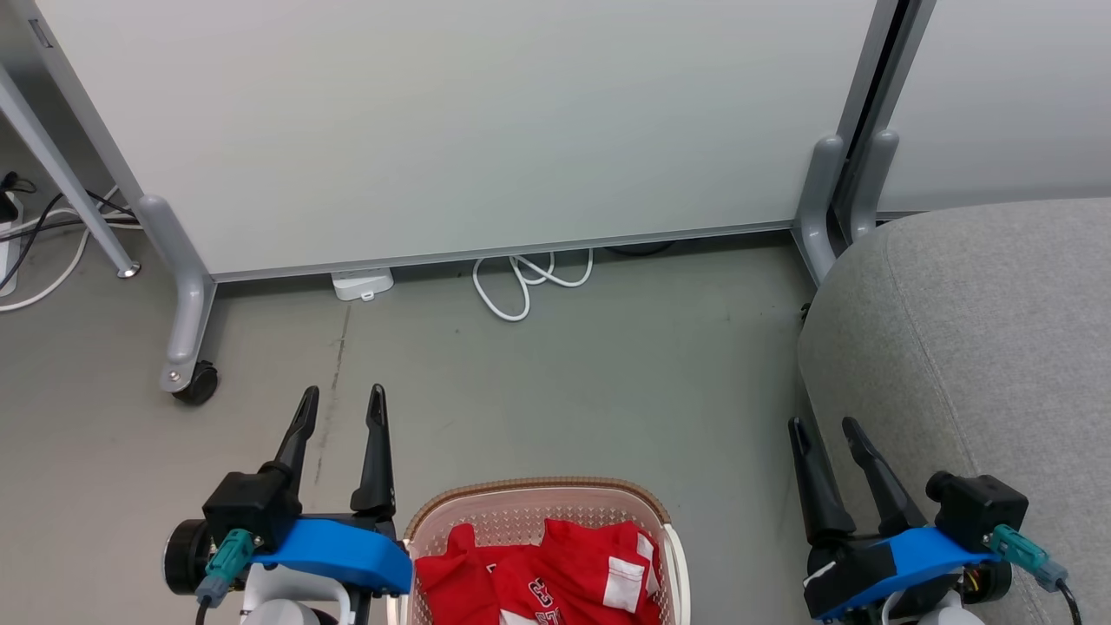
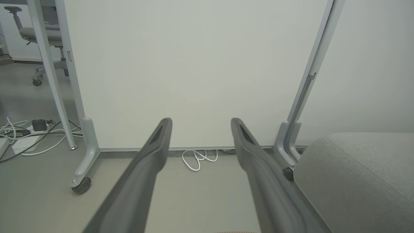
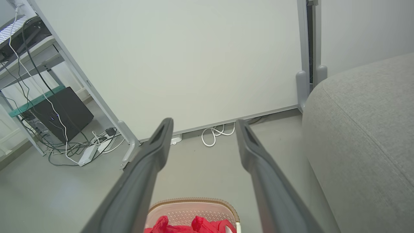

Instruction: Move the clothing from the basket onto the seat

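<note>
one perforated, woven-rimmed basket [image 1: 521, 523] holds crumpled red clothing [image 1: 564, 569].

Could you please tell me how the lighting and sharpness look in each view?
Head view: soft, even light, no glare, the clothing and the basket sharp. Left wrist view: the left gripper looks slightly soft up close, and the partition post leans, likely wide-angle distortion. Right wrist view: the right gripper is similarly soft.

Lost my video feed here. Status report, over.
Left gripper open, empty, left of basket. Right gripper open, empty, by seat. Clothing lies in basket. White cable on floor ahead, near partition, off the path.
</note>
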Motion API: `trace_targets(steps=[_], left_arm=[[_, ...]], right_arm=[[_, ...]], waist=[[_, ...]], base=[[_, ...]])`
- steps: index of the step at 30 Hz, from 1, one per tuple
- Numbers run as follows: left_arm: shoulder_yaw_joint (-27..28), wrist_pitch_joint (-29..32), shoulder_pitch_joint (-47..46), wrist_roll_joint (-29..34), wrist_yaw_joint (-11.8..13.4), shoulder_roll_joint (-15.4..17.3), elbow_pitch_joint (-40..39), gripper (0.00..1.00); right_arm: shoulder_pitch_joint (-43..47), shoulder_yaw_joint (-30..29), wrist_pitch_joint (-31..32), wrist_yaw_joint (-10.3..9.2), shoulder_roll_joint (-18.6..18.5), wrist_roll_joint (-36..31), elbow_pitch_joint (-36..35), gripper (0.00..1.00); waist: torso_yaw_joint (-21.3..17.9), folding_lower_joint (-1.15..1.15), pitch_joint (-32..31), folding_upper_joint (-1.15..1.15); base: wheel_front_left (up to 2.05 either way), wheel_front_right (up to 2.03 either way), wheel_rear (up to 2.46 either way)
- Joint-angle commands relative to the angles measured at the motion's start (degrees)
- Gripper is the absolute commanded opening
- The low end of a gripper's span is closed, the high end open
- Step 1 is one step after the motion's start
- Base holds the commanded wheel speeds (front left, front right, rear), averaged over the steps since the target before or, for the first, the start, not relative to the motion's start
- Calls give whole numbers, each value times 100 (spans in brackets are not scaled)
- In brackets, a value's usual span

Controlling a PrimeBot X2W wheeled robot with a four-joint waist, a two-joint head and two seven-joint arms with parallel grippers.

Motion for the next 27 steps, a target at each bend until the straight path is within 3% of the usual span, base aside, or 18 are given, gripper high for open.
trace_targets(steps=[1,27], left_arm=[[-40,-57,-90,126,-34,21,-2,100],[-15,-331,-125,1094,-274,-92,440,100]], right_arm=[[-53,8,-64,12,-40,-132,-7,100],[-17,-56,-341,14,-44,-1233,145,100]], waist=[[6,0,0,0],[113,0,5,0]], base=[[0,0,0],[0,0,0]])
